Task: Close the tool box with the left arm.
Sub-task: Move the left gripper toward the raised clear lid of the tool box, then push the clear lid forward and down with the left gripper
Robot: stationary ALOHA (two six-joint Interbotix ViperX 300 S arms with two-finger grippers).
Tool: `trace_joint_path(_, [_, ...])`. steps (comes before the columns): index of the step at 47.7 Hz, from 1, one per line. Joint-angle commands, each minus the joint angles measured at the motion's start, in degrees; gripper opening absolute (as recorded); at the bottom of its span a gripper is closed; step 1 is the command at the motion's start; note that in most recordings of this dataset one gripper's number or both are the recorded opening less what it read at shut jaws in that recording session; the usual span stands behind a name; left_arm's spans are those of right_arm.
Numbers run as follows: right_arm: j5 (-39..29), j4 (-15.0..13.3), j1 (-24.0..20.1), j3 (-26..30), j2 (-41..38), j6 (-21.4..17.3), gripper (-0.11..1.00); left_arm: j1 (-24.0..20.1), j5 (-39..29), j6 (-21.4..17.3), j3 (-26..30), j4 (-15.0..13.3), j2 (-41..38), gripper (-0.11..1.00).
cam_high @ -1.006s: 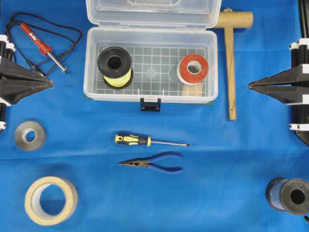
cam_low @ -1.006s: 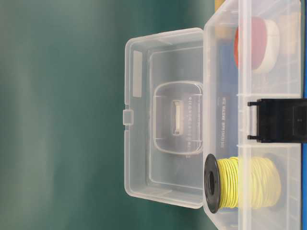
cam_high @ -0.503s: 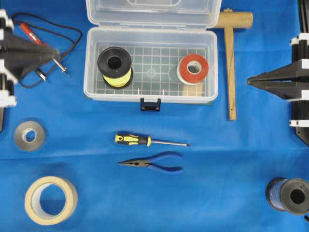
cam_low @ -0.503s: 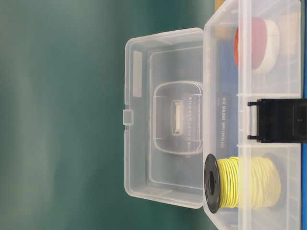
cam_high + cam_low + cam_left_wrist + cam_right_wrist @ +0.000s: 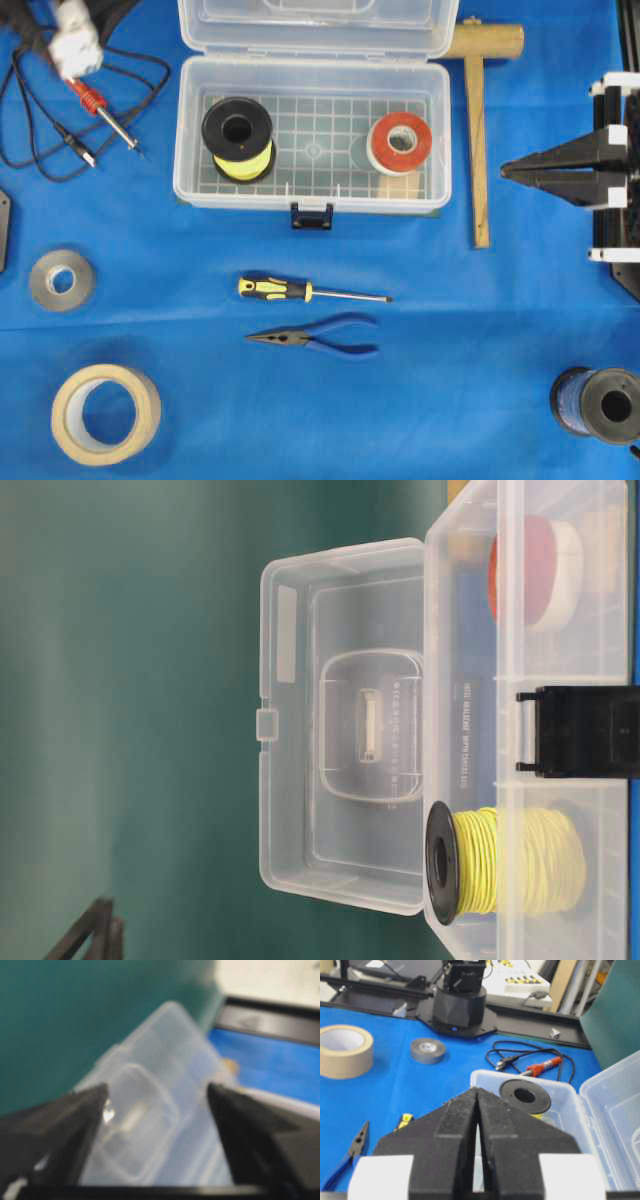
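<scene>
your left hand (image 5: 155, 1110) is spread wide and holds nothing. the wrist view shows both fingers (image 5: 65, 1130) framing the raised lid (image 5: 315, 25) with a clear gap to it, so it's lined up on the lid and not touching yet. my read: you opened it for a push on the lid, not a pinch. from overhead only a blurred bit of the left arm (image 5: 70, 40) shows at the top left corner, over the soldering iron (image 5: 95, 100) and its cable.

the tool box (image 5: 312, 135) sits at the top middle of the tabletop (image 5: 450, 380), lid tipped back past upright on the far side, latch (image 5: 312, 215) hanging free at the near edge. so the close isn't started.

inside: a yellow wire spool (image 5: 238, 138) at the left end and a red tape roll (image 5: 400, 143) at the right end, both on the gridded floor, well apart. from the side the tape looks below the rim but the spool's top is at it or slightly above, though i'd guess they won't block the lid.

right hand (image 5: 508, 172) is pinched shut, empty, parked right of the box beside the wooden mallet (image 5: 478, 130).

loose on the tabletop: screwdriver (image 5: 310, 291), pliers (image 5: 315, 337), grey tape roll (image 5: 60, 280), masking tape (image 5: 105, 414), dark spool (image 5: 600, 405). none sit in the lid's path.
</scene>
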State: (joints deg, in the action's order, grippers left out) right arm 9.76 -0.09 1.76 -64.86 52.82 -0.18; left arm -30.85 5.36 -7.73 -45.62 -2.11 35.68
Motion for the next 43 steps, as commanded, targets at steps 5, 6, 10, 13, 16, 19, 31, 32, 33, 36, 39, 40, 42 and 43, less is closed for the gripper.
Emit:
trace_joint_path(5, [-0.2, 0.1, 0.1, 1.0, -0.5, 0.0, 0.00, -4.2, -1.4, -4.6, 7.6, -0.1, -8.6, 0.92])
trace_joint_path(6, [-0.3, 0.1, 0.2, 1.0, -0.6, 0.0, 0.00, -4.6, -1.8, -4.8, 8.4, -0.1, -9.8, 0.92])
trace_joint_path(10, [-0.5, 0.1, 0.5, 1.0, -0.8, 0.0, 0.00, -5.9, -4.0, -5.4, 12.4, -0.1, -14.2, 0.91])
trace_joint_path(13, [-0.6, 0.1, 0.7, 0.9, -1.0, 0.0, 0.00, -6.9, -6.0, -5.7, 15.4, 0.0, -17.1, 0.91])
trace_joint_path(16, [-0.7, 0.1, 0.9, 0.8, -1.2, 0.0, 0.00, -7.7, -7.6, -6.1, 18.0, 0.1, -20.1, 0.91])
trace_joint_path(19, [-0.9, 0.1, 1.1, 0.8, -1.4, 0.0, 0.00, -8.6, -9.1, -6.5, 20.7, 0.3, -23.4, 0.91])
trace_joint_path(31, [-1.1, 0.1, 2.3, 0.6, -2.5, 0.0, 0.00, -10.1, -10.5, -10.1, 25.5, 0.2, -32.3, 0.91])
trace_joint_path(32, [-1.1, 0.1, 2.4, 0.6, -2.6, 0.0, 0.00, -10.4, -10.5, -10.3, 25.7, 0.3, -33.2, 0.91])
trace_joint_path(33, [-1.1, 0.1, 2.5, 0.6, -2.7, 0.0, 0.00, -10.5, -10.5, -10.3, 25.8, 0.3, -33.7, 0.91])
trace_joint_path(36, [-1.1, 0.1, 2.6, 0.5, -2.9, 0.0, 0.00, -10.8, -10.6, -10.4, 26.0, 0.3, -35.2, 0.91])
trace_joint_path(39, [-1.1, 0.1, 2.8, 0.5, -2.9, 0.0, 0.00, -11.1, -10.6, -10.4, 26.1, 0.2, -36.2, 0.91])
trace_joint_path(40, [-1.1, 0.1, 2.9, 0.4, -3.0, 0.0, 0.00, -11.2, -10.6, -10.4, 26.1, 0.2, -36.6, 0.91])
trace_joint_path(42, [-1.1, 0.1, 3.0, 0.5, -3.1, 0.0, 0.00, -11.2, -10.8, -10.4, 26.0, 0.2, -37.1, 0.91])
trace_joint_path(43, [-1.2, 0.1, 3.1, 0.5, -3.1, 0.0, 0.00, -11.2, -10.9, -10.3, 26.0, 0.2, -37.3, 0.91])
